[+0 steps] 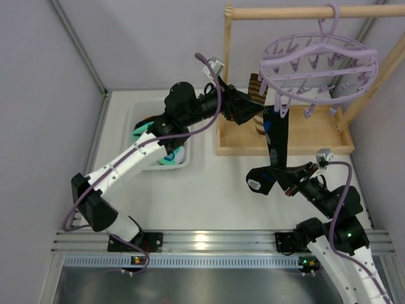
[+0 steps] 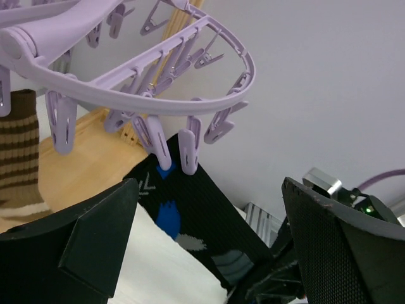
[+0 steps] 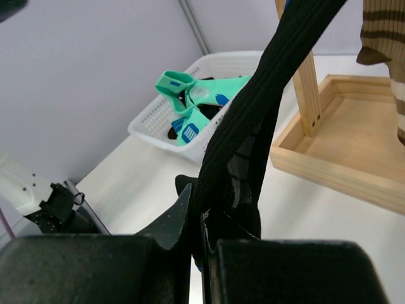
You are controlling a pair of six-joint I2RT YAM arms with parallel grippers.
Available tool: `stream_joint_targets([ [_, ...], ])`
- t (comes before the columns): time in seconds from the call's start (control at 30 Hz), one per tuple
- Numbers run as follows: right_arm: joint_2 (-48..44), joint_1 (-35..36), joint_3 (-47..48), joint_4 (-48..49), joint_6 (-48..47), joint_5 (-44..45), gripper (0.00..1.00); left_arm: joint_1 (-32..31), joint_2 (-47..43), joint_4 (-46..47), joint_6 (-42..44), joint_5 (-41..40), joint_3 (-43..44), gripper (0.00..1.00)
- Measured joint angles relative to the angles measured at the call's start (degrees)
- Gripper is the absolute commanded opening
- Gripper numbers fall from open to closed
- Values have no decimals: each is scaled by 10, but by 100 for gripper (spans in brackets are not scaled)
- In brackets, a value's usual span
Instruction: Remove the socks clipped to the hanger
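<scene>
The lavender hanger (image 1: 319,66) hangs by its hook from the wooden rail. A black sock (image 1: 276,136) with blue and white marks hangs from two clips (image 2: 188,152) on its near side. My right gripper (image 1: 285,176) is shut on this sock's lower end, and the right wrist view shows the black sock (image 3: 278,82) pinched between the jaws of that gripper (image 3: 202,209). My left gripper (image 1: 253,109) stands open just left of the hanger (image 2: 126,69), with the black sock (image 2: 190,209) just ahead of its wide fingers and untouched. A brown striped sock (image 2: 19,152) hangs further left.
A white basket (image 1: 136,114) at the back left holds teal socks (image 3: 196,95). The wooden frame's tray base (image 1: 285,149) lies under the hanger, with an upright post (image 3: 307,95) beside the black sock. Grey walls close in on both sides.
</scene>
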Motion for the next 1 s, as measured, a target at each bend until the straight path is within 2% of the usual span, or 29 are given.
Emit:
stream_joint_targets([
  [0.37, -20, 0, 52, -26, 5, -19, 0, -4, 149, 12, -41, 36, 124, 98],
  [0.67, -21, 0, 76, -41, 4, -22, 0, -16, 209, 32, -64, 44, 174, 94],
  [1.0, -26, 0, 88, -58, 4, -26, 0, -32, 251, 41, -67, 40, 202, 93],
])
